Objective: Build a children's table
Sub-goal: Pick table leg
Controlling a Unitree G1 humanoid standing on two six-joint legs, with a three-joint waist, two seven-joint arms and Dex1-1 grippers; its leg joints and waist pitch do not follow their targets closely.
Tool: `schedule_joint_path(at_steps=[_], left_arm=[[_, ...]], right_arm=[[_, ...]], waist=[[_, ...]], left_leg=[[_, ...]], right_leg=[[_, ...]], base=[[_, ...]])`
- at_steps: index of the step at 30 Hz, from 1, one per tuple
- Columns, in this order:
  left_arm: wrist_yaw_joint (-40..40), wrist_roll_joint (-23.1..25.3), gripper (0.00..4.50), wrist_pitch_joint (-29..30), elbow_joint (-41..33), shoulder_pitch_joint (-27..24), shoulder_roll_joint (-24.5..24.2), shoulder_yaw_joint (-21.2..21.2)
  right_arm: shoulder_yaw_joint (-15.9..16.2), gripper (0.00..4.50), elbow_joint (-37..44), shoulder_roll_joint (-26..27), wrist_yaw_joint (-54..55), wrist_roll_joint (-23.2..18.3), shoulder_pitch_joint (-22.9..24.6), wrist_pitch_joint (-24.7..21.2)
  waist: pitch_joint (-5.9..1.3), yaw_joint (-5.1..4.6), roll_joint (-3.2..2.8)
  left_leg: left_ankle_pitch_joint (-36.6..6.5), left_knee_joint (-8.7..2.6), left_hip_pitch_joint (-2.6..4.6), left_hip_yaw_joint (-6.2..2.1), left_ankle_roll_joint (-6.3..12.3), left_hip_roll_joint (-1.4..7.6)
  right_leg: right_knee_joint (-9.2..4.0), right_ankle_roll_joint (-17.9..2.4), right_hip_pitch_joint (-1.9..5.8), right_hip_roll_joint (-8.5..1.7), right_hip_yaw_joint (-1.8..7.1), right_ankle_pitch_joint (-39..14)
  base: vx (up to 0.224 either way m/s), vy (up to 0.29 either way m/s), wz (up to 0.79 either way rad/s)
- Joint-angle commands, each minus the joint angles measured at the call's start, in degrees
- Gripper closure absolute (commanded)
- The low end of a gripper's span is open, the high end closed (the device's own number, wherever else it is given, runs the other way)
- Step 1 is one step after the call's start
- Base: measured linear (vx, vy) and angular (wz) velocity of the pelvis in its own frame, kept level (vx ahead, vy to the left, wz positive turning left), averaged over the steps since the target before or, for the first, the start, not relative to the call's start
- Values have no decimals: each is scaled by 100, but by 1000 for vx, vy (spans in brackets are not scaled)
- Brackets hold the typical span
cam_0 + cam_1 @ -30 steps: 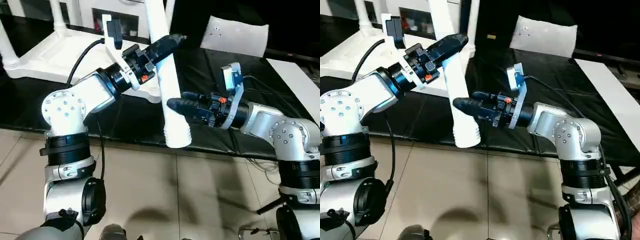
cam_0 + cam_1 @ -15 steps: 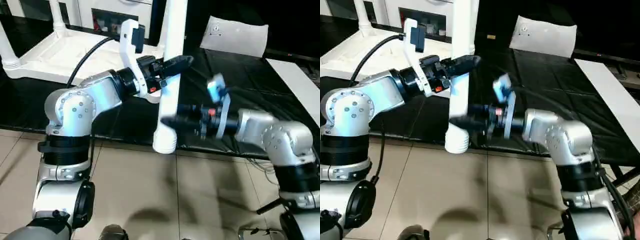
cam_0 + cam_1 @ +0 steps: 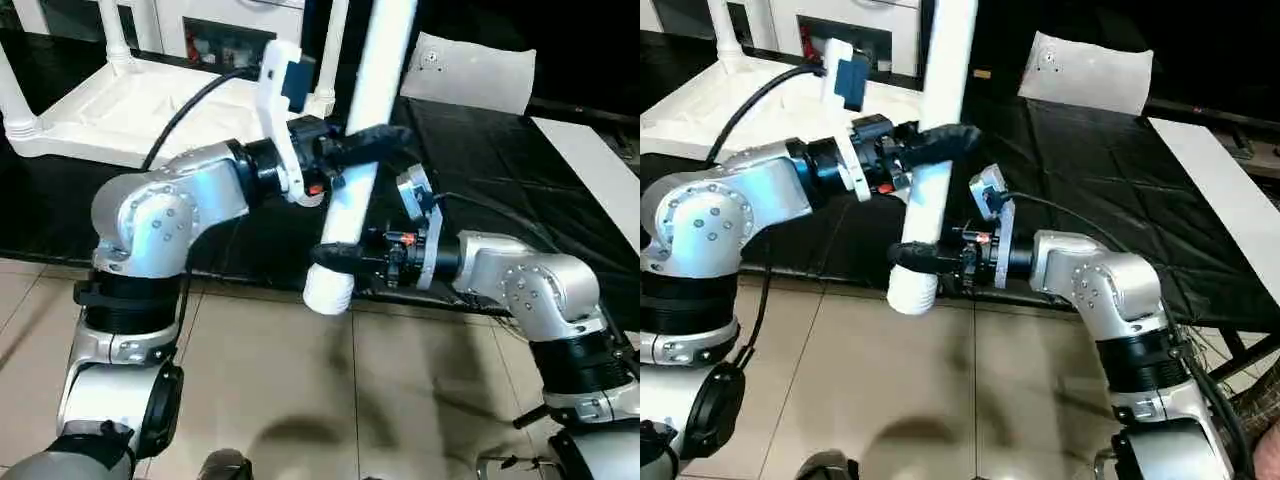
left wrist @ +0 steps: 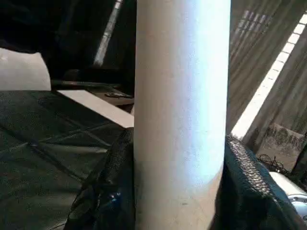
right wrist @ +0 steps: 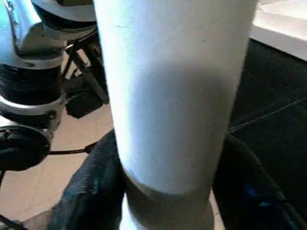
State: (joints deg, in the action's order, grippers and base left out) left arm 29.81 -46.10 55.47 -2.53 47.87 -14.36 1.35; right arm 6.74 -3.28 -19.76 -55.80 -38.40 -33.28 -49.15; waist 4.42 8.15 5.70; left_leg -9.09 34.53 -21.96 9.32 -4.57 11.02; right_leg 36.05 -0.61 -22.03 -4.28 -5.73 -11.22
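Table leg [image 3: 362, 150] stands nearly upright, clamped by the left gripper [image 3: 372, 143] above and the right gripper [image 3: 335, 257] just below, likely to steady it for socketing into the upturned tabletop [image 3: 120, 110] beyond.

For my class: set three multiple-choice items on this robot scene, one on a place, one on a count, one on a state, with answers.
1. Where does the right gripper hold the white leg?
A. near its lower end
B. at its top
C. nowhere

2. How many grippers grasp the leg?
A. none
B. one
C. two

3. How does the held leg stand?
A. flat on the floor
B. nearly upright
C. fitted in the tabletop

Answers: 1 A, black fingers wrap just above the ribbed end. 2 C, the left gripper clasps it higher up. 3 B, it rises steeply between both arms.
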Motion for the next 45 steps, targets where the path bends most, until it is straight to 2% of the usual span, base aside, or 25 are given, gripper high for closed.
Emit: schedule_joint_path(at_steps=[1, 4, 8, 9, 14, 17, 18, 20, 23, 24, 25, 28, 29, 32, 34, 35, 36, 40, 41, 42, 44, 45], left_arm=[[150, 23, 268, -48, -149, 33, 41, -106], [219, 31, 268, -62, -183, 24, 40, -148], [276, 77, 268, -108, -171, 30, 4, -187], [286, 83, 268, -113, -168, 32, -1, -191], [484, 237, 268, -293, -270, 36, -33, -335], [385, 4, 268, -150, -343, 48, 156, -202], [417, -190, 233, -98, -473, 44, 234, -158], [352, -454, 198, 60, -589, 28, 359, -78], [343, -636, 188, 80, -694, -17, 487, -39], [314, -732, 162, 75, -740, -52, 585, 7], [267, -808, 162, 52, -794, -82, 688, 40], [128, -957, 132, 78, -865, -135, 885, 116], [50, -891, 121, 10, -904, -166, 986, 115], [-3, -635, 94, -385, -939, -211, 1133, 126], [-22, -661, 86, -513, -930, -220, 1210, 205], [-58, -741, 68, -567, -935, -218, 1278, 292], [-180, -933, 58, -626, -966, -219, 1423, 471], [-458, -999, 38, -735, -983, -218, 1592, 697], [-598, -1001, 34, -828, -963, -236, 1648, 808], [-673, -1012, 31, -893, -947, -253, 1681, 872], [-789, -894, 31, -1080, -929, -332, 1697, 965], [-871, -664, 31, -1255, -968, -471, 1658, 974]], right_arm=[[-35, 242, -89, -41, -60, -16, 52, 86], [13, 254, -100, -45, -128, 19, 95, 129], [72, 257, -93, -74, -166, 129, 135, 188], [77, 257, -93, -77, -172, 140, 141, 193], [81, 259, -97, -66, -154, 152, 195, 237], [80, 259, -98, -32, -107, 153, 219, 251], [76, 259, -116, 12, -74, 187, 242, 290], [59, 259, -145, 64, -10, 216, 265, 327], [34, 259, -175, 114, 75, 235, 281, 350], [18, 259, -195, 144, 127, 237, 287, 350], [23, 259, -231, 175, 207, 291, 292, 395], [45, 259, -285, 222, 312, 365, 303, 456], [39, 259, -318, 282, 427, 411, 305, 499], [-12, 259, -359, 432, 582, 491, 315, 711], [-49, 259, -393, 501, 681, 526, 313, 780], [-52, 259, -419, 534, 733, 570, 314, 850], [-122, 259, -474, 651, 863, 570, 320, 937], [-246, 259, -460, 802, 1037, 527, 351, 1073], [-352, 259, -445, 890, 1138, 499, 370, 1173], [-453, 259, -436, 955, 1242, 461, 378, 1224], [-577, 259, -401, 1011, 1346, 380, 402, 1224], [-662, 259, -308, 1041, 1445, 344, 465, 1247]], waist=[[-464, -20, -38], [-466, -21, -57], [-471, -18, -48], [-471, -15, -61], [-466, -19, -58], [-471, -17, -67], [-470, -19, -57], [-470, -18, -69], [-473, -10, -66], [-472, -11, -65], [-470, -5, -92], [-464, -15, -69], [-463, -9, -88], [-456, -19, -83], [-457, -21, -93], [-460, -21, -90], [-461, -25, -89], [-463, -22, -88], [-462, -16, -89], [-456, -29, -81], [-461, -40, -84], [-458, -44, -117]], left_leg=[[-963, -414, 104, -44, -357, 253], [-951, -414, 109, -47, -365, 256], [-925, -412, 101, -45, -360, 251], [-930, -412, 104, -46, -360, 252], [-970, -415, 108, -44, -348, 253], [-964, -410, 102, -48, -362, 255], [-971, -405, 103, -43, -353, 254], [-978, -404, 100, -44, -356, 254], [-1012, -402, 104, -44, -341, 256], [-1012, -403, 103, -45, -333, 261], [-1018, -407, 100, -47, -332, 254], [-1107, -410, 96, -47, -341, 250], [-1117, -415, 100, -51, -349, 253], [-1216, -427, 106, -59, -368, 254], [-1265, -428, 111, -63, -386, 260], [-1267, -429, 111, -64, -389, 261], [-1255, -430, 107, -63, -399, 265], [-1243, -421, 115, -50, -418, 265], [-1246, -420, 112, -49, -410, 259], [-1259, -434, 84, -55, -386, 256], [-1274, -430, 90, -58, -370, 251], [-1301, -437, 96, -68, -385, 256]], right_leg=[[-451, -609, 269, -473, 345, -1354], [-448, -618, 265, -468, 344, -1311], [-430, -660, 273, -462, 344, -1193], [-430, -672, 271, -464, 344, -1184], [-450, -663, 271, -465, 345, -1274], [-431, -717, 279, -474, 342, -1204], [-437, -730, 277, -474, 346, -1203], [-429, -776, 275, -473, 342, -1176], [-439, -829, 274, -477, 338, -1216], [-435, -827, 273, -474, 340, -1184], [-438, -811, 278, -470, 338, -1188], [-458, -761, 278, -471, 339, -1316], [-466, -741, 277, -473, 339, -1361], [-502, -634, 265, -471, 338, -1533], [-513, -587, 256, -478, 340, -1612], [-512, -583, 259, -476, 338, -1598], [-497, -615, 261, -476, 339, -1520], [-473, -793, 254, -466, 341, -1261], [-470, -783, 257, -460, 341, -1245], [-475, -716, 277, -463, 344, -1283], [-496, -607, 273, -460, 343, -1401], [-506, -526, 277, -460, 344, -1455]], base=[[0, 0, 0], [0, 0, 0], [0, 0, 0], [0, 0, 0], [0, 0, 0], [0, 0, 0], [0, 0, 0], [0, 0, 0], [0, 0, 0], [0, 0, 0], [0, 0, 0], [0, 0, 0], [0, 0, 0], [0, 0, 0], [0, 0, 0], [0, 0, 0], [0, 0, 0], [0, 0, 0], [0, 0, 0], [0, 0, 0], [0, 0, 0], [0, 0, 0]])
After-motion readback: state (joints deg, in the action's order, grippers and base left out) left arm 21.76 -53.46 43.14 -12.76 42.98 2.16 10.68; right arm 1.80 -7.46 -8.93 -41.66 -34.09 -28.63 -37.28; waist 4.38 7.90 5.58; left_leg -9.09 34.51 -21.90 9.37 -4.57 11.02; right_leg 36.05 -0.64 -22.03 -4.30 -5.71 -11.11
